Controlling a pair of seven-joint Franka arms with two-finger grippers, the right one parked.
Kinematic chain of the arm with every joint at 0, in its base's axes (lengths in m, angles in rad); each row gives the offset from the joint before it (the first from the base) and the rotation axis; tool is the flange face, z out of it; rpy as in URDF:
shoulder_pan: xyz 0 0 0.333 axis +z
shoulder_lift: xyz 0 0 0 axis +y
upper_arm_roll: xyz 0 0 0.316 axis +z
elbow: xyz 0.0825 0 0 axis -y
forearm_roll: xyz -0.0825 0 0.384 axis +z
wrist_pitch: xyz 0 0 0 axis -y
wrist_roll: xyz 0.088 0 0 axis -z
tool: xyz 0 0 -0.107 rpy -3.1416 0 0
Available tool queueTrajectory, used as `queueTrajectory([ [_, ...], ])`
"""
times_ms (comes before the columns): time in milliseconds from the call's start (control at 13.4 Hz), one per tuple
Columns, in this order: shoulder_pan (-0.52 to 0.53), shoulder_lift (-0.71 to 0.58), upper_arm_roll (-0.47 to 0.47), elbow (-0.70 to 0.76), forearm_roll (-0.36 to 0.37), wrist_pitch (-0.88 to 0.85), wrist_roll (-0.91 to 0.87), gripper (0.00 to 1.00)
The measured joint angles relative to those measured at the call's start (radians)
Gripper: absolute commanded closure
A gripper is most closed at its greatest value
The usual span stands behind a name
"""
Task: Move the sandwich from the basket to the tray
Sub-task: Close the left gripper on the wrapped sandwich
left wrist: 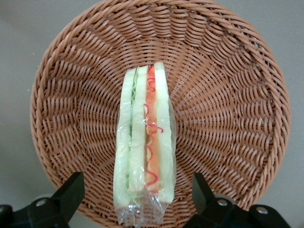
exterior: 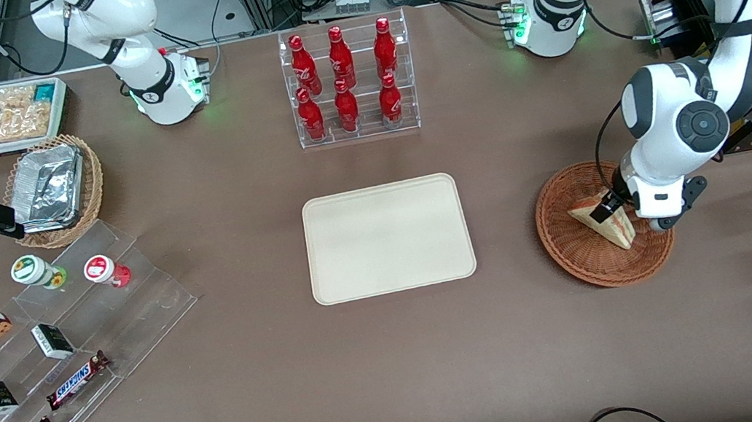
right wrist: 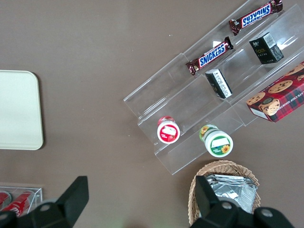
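We see the plastic-wrapped sandwich (left wrist: 145,142) standing on edge in the reddish-brown wicker basket (left wrist: 228,95), toward the working arm's end of the table. Our gripper (left wrist: 137,197) sits low over the basket with its jaws spread wide, one finger (left wrist: 71,190) on each side of the sandwich and neither touching it. The cream tray (exterior: 387,237) lies well apart, near the table's middle, in front of the rack of red bottles (exterior: 348,79).

We see our gripper (exterior: 612,206) low over the basket (exterior: 572,242), fingers (left wrist: 71,192) spread clear of the sandwich (left wrist: 145,142) on both sides. Bare table lies between basket and tray (exterior: 387,239); the bottle rack (exterior: 350,82) stands farther from the camera.
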Motion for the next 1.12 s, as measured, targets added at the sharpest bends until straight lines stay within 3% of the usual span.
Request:
queueTrajectory([
  [299,0.0,0.024,0.0,0.0,-0.002,0.035,-0.007,0.04],
  [449,0.0,0.038,0.0,0.0,-0.008,0.049,-0.01,0.33],
  [599,0.0,0.047,0.0,0.0,-0.016,0.052,-0.027,0.74],
  [673,0.0,0.05,0.0,0.0,-0.016,0.052,-0.045,0.91],
  [748,0.0,0.052,0.0,0.0,-0.016,0.052,-0.058,1.0],
  [973,0.0,0.051,0.0,0.004,-0.017,0.036,-0.074,1.0],
  [1122,0.0,0.045,0.0,0.042,-0.017,-0.062,-0.073,1.0],
])
